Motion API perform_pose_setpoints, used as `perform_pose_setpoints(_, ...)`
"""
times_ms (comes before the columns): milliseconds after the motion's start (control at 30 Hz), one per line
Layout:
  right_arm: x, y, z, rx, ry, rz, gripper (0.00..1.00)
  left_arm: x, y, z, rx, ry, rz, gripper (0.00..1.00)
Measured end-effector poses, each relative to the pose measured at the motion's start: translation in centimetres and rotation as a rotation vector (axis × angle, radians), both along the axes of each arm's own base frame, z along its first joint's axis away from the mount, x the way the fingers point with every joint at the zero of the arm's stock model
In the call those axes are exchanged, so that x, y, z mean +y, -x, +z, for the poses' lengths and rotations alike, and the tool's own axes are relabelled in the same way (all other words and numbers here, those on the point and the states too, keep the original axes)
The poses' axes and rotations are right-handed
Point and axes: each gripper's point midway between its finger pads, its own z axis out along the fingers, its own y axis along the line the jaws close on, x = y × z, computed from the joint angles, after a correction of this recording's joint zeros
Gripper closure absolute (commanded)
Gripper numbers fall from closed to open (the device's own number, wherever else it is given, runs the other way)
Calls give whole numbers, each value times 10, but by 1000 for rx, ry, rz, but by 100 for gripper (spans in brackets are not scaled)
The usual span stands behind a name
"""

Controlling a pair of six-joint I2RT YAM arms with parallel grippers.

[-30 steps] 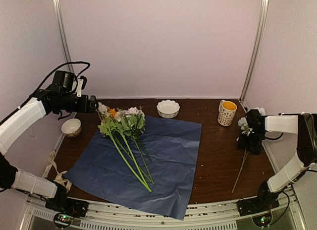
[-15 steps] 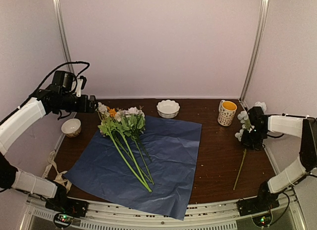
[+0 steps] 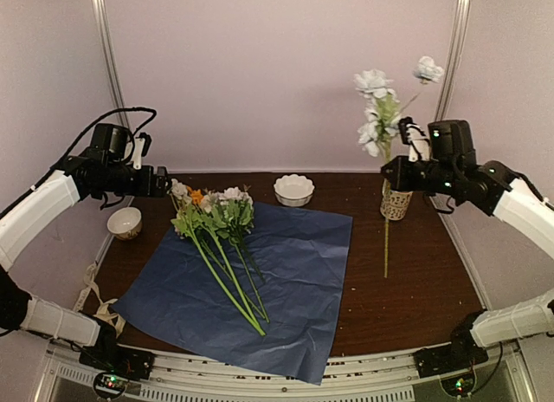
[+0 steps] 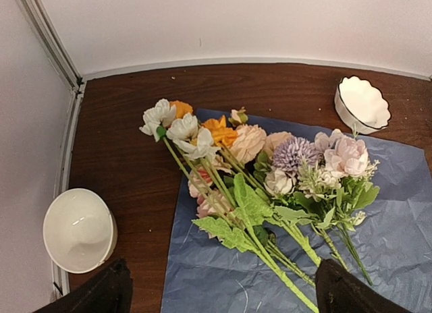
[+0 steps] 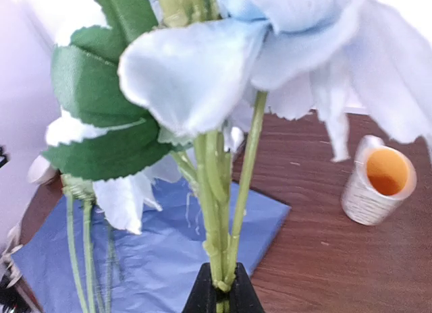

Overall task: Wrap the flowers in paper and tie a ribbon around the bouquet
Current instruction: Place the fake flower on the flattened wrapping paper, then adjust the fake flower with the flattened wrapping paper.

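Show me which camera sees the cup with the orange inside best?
The right wrist view: the cup shows whole, orange inside and all. In the top view the right claw, holding a white flower, hides its top. The left wrist view misses it.

In the right wrist view the flowers (image 5: 196, 77) are blurred, their blooms cut off by the top and right edges.
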Motion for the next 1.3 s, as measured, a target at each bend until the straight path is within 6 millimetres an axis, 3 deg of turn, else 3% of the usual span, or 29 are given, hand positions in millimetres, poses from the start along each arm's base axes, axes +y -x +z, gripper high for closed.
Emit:
perform_pose_setpoints(100, 104, 0, 12, 2, -45, 285, 100, 0, 0, -1, 1, -1, 2, 2)
perform_pose_setpoints(300, 280, 9, -30, 115, -29, 643, 100, 2, -1, -2, 3, -8, 10, 2)
perform_pose_setpoints(400, 348, 19, -59, 155, -4, 751, 100, 4, -1, -1, 2, -10, 15, 2)
perform_pose_setpoints(500, 397, 25, -90, 190, 23, 810, 100, 5, -2, -1, 2, -11, 18, 2)
perform_pose_setpoints(633, 417, 24, -138, 262, 82, 808, 100, 5, -2, -1, 1, -11, 20, 2)
perform_pose_setpoints(733, 410, 17, -179, 334, 141, 768, 100, 6, -2, -1, 1, -11, 21, 2)
perform_pose_setpoints(800, 404, 17, -193, 366, 168, 749, 98, 6, -2, -1, 1, -11, 23, 2)
perform_pose_setpoints(967, 397, 11, -198, 360, 200, 720, 64, 7, -2, -1, 1, -11, 25, 2)
perform_pose_setpoints(1033, 396, 9, -198, 356, 208, 713, 56, 7, -2, -1, 1, -11, 25, 2)
perform_pose_setpoints(1300, 390, 12, -194, 363, 233, 728, 46, 8, -2, -2, 3, -12, 26, 2)
